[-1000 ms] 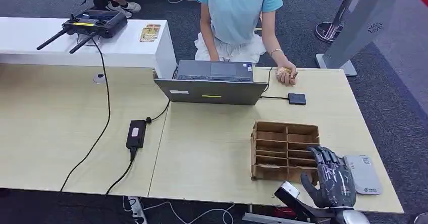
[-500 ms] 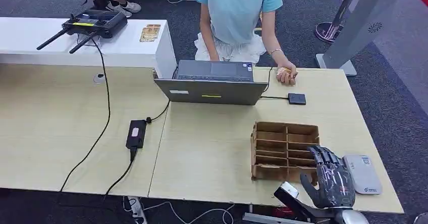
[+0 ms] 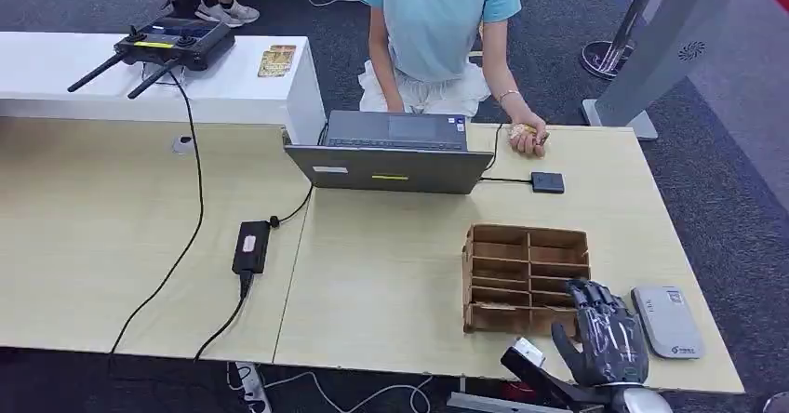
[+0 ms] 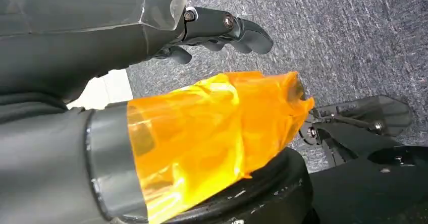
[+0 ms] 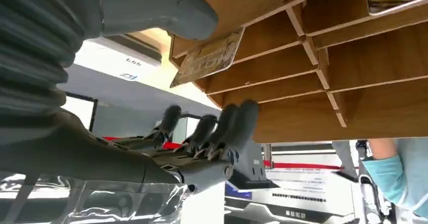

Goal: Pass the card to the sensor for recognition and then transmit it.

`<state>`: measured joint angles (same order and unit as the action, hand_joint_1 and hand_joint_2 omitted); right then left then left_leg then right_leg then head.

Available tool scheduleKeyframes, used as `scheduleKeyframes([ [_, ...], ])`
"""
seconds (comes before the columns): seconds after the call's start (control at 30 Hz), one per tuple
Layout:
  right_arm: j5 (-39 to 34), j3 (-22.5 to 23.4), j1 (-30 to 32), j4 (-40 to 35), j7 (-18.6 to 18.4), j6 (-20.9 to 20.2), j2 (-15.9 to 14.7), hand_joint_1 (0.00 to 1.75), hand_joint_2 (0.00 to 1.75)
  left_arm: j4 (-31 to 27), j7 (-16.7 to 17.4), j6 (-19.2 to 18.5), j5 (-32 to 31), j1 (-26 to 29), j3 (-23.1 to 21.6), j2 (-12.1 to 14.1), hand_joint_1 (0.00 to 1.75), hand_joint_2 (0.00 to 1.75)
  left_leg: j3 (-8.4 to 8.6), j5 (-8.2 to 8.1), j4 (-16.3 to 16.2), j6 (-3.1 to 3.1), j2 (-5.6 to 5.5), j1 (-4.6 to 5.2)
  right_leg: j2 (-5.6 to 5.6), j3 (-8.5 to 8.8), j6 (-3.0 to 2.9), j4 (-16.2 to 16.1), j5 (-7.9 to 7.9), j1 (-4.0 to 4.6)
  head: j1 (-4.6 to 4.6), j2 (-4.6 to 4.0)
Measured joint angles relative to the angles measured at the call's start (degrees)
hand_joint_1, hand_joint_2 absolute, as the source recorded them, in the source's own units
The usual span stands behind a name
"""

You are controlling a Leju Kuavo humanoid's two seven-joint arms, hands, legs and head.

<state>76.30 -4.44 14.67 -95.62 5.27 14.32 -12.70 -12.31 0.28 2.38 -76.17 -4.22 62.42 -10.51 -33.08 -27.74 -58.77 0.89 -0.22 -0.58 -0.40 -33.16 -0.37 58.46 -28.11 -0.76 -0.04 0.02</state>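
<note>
A wooden card rack stands on the table near its front right. My right hand hovers at the rack's near right corner, fingers spread and holding nothing. In the right wrist view a brownish card pokes out of a slot of the rack, just past my thumb; my fingers lie apart from it. A white reader lies right of the hand. A small black pad is wired to the laptop. My left hand hangs over the carpet, holding nothing.
A person in a light blue top sits behind the grey laptop, one hand resting on the table. A power brick and cables lie to the left. A remote controller and cards sit on the white bench.
My right hand has come down a little. A person in the background has shifted their legs.
</note>
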Motion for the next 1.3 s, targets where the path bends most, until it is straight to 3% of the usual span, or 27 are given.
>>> scheduleKeyframes([
  [0.37, 0.7, -0.2, -0.3, 0.5, -0.6, 0.0, 0.0, 0.79, 1.75, 0.0, 0.0, 0.0, -0.1, 0.0, 0.0, 0.0, 0.00, 0.00, 0.00, 0.00, 0.0, 0.00, 0.00, 0.00, 0.00, 0.00, 0.00, 0.0, 0.00, 0.00, 0.00, -0.02],
  [0.4, 0.7, -0.2, -0.3, 0.5, -0.6, 0.0, 0.0, 0.93, 1.75, 0.0, 0.0, 0.0, -0.1, 0.0, 0.0, 0.0, 0.00, 0.00, 0.00, 0.00, 0.0, 0.00, 0.00, 0.00, 0.00, 0.00, 0.00, 0.0, 0.00, 0.00, 0.00, 0.00],
  [0.53, 0.7, -0.2, -0.3, 0.5, -0.6, 0.0, 0.0, 0.87, 1.75, 0.0, 0.0, 0.0, -0.1, 0.0, 0.0, 0.0, 0.00, 0.00, 0.00, 0.00, 0.0, 0.00, 0.00, 0.00, 0.00, 0.00, 0.00, 0.0, 0.00, 0.00, 0.00, 0.00],
  [0.83, 1.5, -0.2, -0.3, 0.5, -1.1, 0.0, 0.0, 1.10, 1.75, 0.0, 0.0, 0.0, -0.2, 0.0, 0.0, 0.0, 0.00, 0.00, 0.00, 0.00, 0.0, 0.00, 0.00, 0.00, 0.00, 0.00, 0.00, 0.0, 0.00, 0.00, 0.00, 0.00],
  [1.0, 1.6, -0.2, -0.4, 0.7, -1.1, 0.0, 0.0, 0.99, 1.75, 0.0, 0.0, 0.0, -0.3, 0.0, 0.0, 0.0, 0.00, 0.00, 0.00, 0.00, 0.0, 0.00, 0.00, 0.00, 0.00, 0.00, 0.00, 0.0, 0.00, 0.00, 0.00, 0.00],
  [1.17, 1.6, -0.2, -0.6, 0.9, -1.2, 0.0, 0.0, 0.99, 1.75, 0.0, 0.0, 0.0, -0.3, 0.0, 0.0, 0.0, 0.00, 0.00, 0.00, 0.00, 0.0, 0.00, 0.00, 0.00, 0.00, 0.00, 0.00, 0.0, 0.00, 0.00, 0.00, 0.00],
  [1.3, 1.7, -0.2, -0.7, 1.1, -1.3, 0.0, 0.0, 1.17, 1.75, 0.0, 0.0, 0.0, -0.4, 0.0, 0.0, 0.0, 0.00, 0.00, 0.00, 0.00, 0.0, 0.00, 0.00, 0.00, 0.00, 0.00, 0.00, 0.0, 0.00, 0.00, 0.00, 0.00],
])
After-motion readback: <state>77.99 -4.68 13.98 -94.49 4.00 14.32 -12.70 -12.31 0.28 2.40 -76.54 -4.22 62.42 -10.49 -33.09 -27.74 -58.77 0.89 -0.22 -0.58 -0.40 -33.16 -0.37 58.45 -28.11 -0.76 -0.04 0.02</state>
